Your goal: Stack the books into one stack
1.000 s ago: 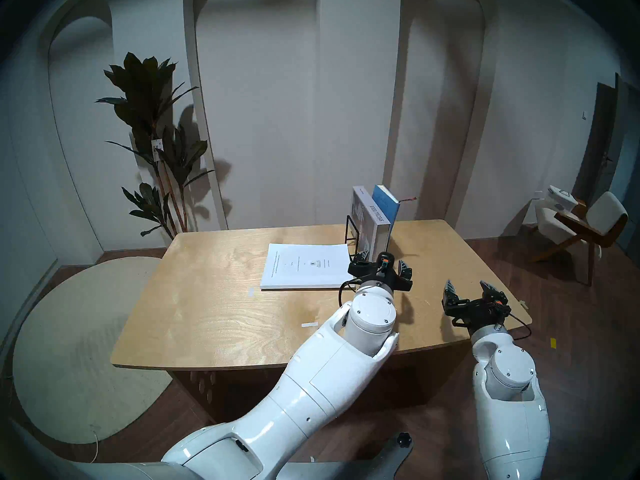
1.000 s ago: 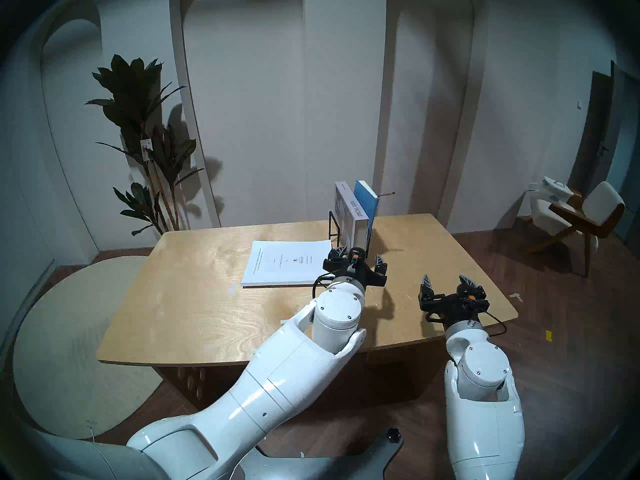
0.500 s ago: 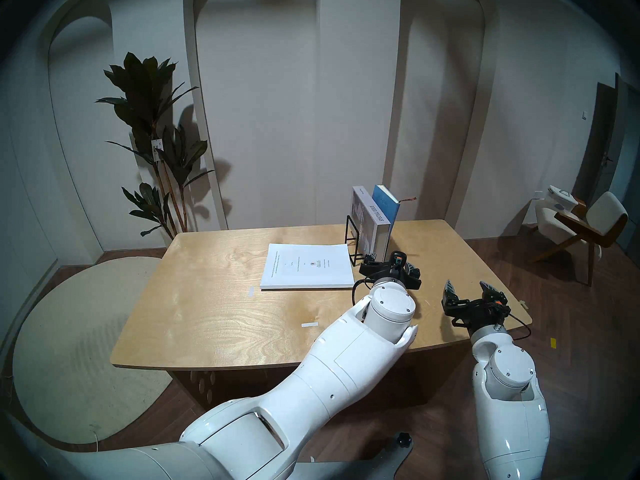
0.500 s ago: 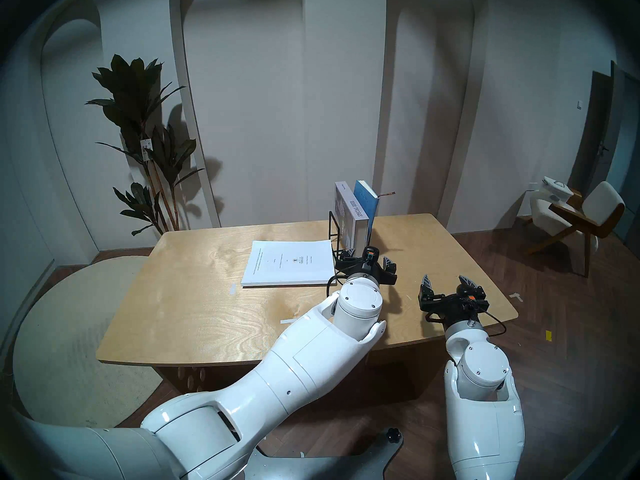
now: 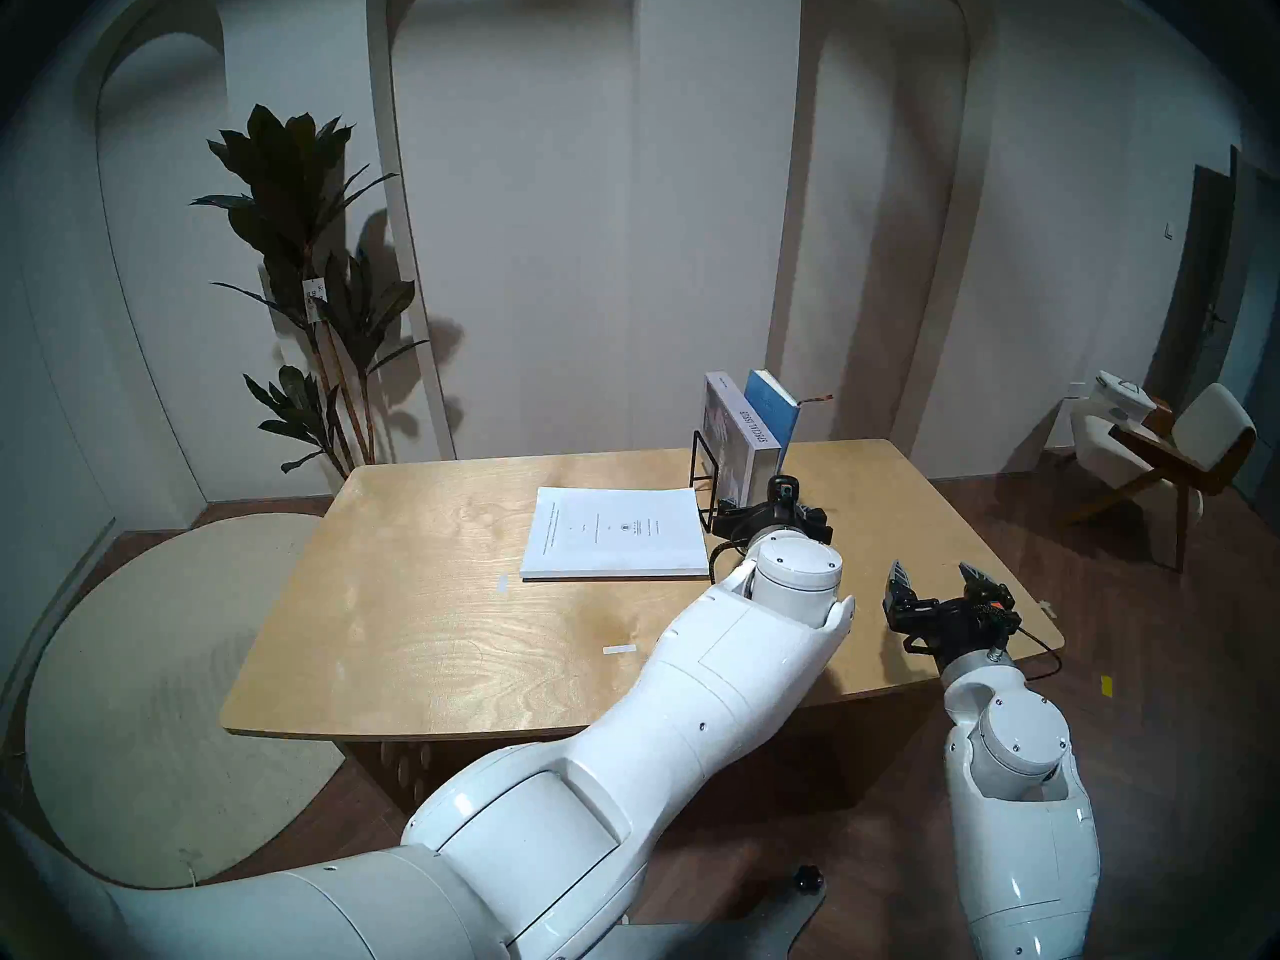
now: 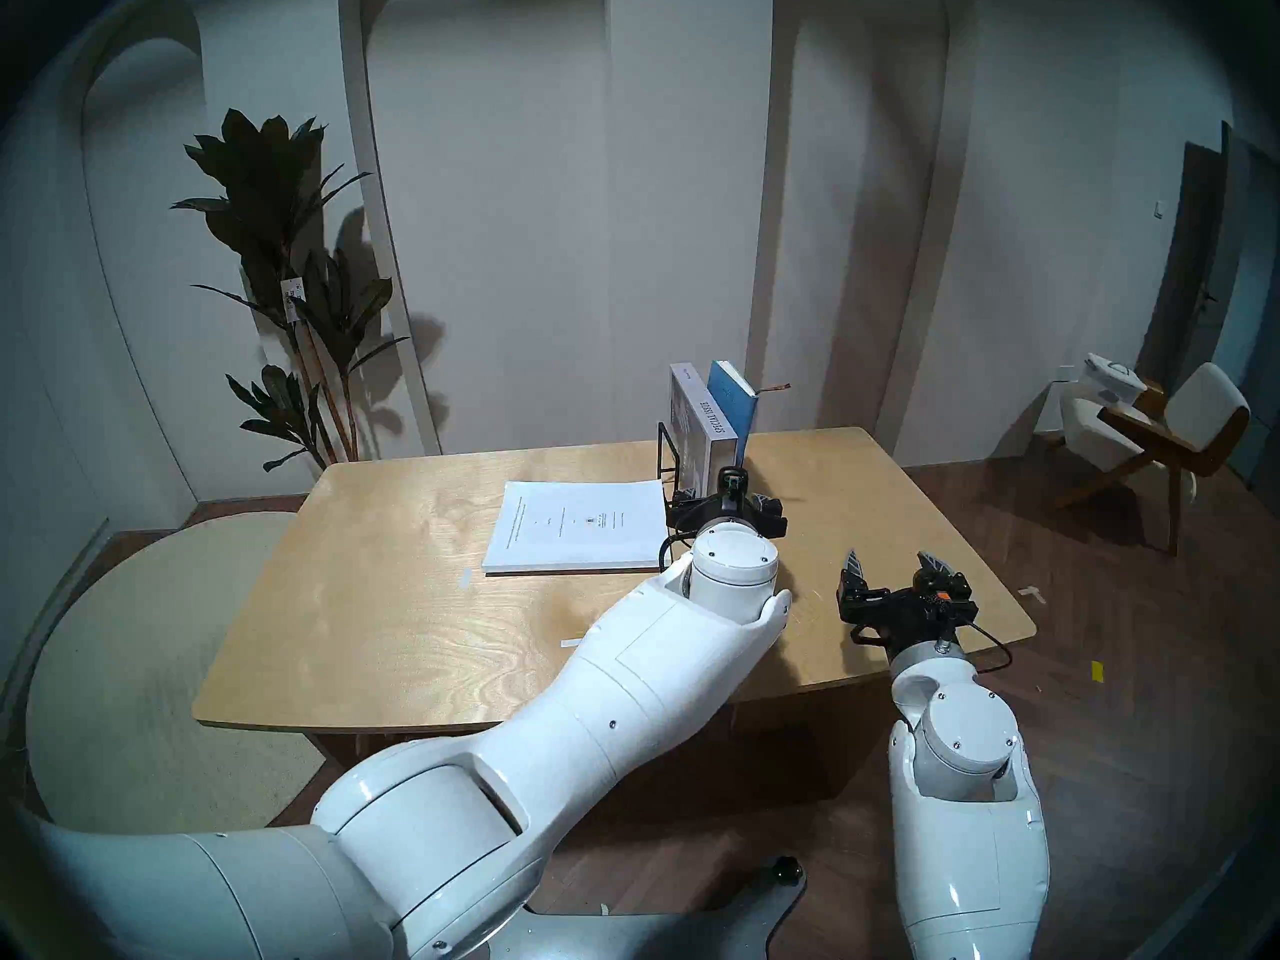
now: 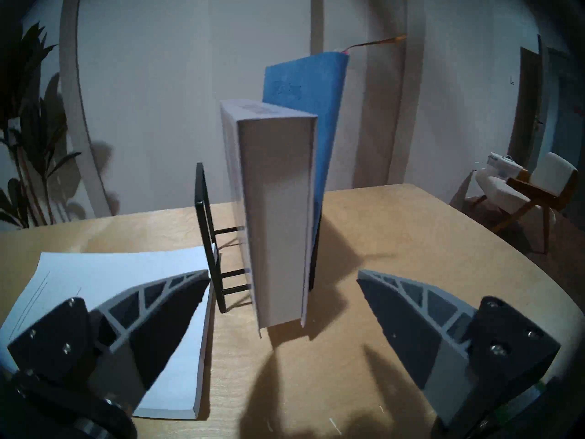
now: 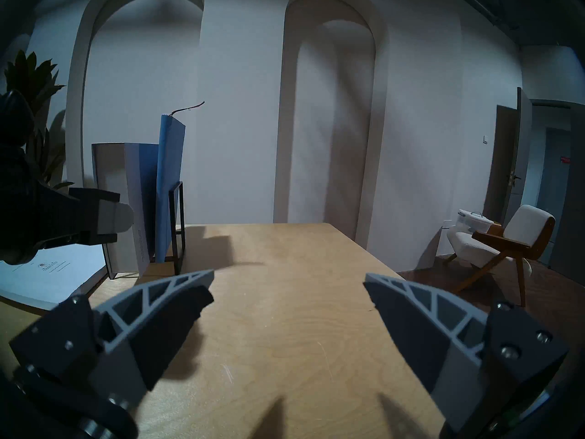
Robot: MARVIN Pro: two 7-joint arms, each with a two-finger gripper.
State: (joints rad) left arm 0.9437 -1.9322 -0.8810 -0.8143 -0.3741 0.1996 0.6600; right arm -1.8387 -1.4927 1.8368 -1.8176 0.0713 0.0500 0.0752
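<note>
While two of the three books stand upright in the black wire rack (image 5: 703, 477) at centre frame of the head view, the third lies flat. Grey thick book (image 7: 278, 213), "SPECIAL ISSUE" on its spine, stands with its page edge toward the left wrist camera. Blue hardcover (image 7: 319, 112) stands to its right, tilted away from it, a ribbon (image 7: 373, 44) trailing from the top. Large thin white book (image 5: 613, 539) lies flat on the worktop (image 5: 415, 591), just left of the rack; nothing is stacked on it.

Left gripper (image 7: 283, 278) sits level with the grey book's lower part, jaws wide apart, one finger (image 7: 164, 305) over the white book's corner, the other to the right of the blue cover; holds nothing, touches nothing visible.

Right gripper (image 8: 288, 280), lower right of the head view, hovers above bare worktop, jaws wide, empty.

Potted plant (image 5: 305, 273) stands upper left; an armchair (image 5: 1163, 446) at far right.
</note>
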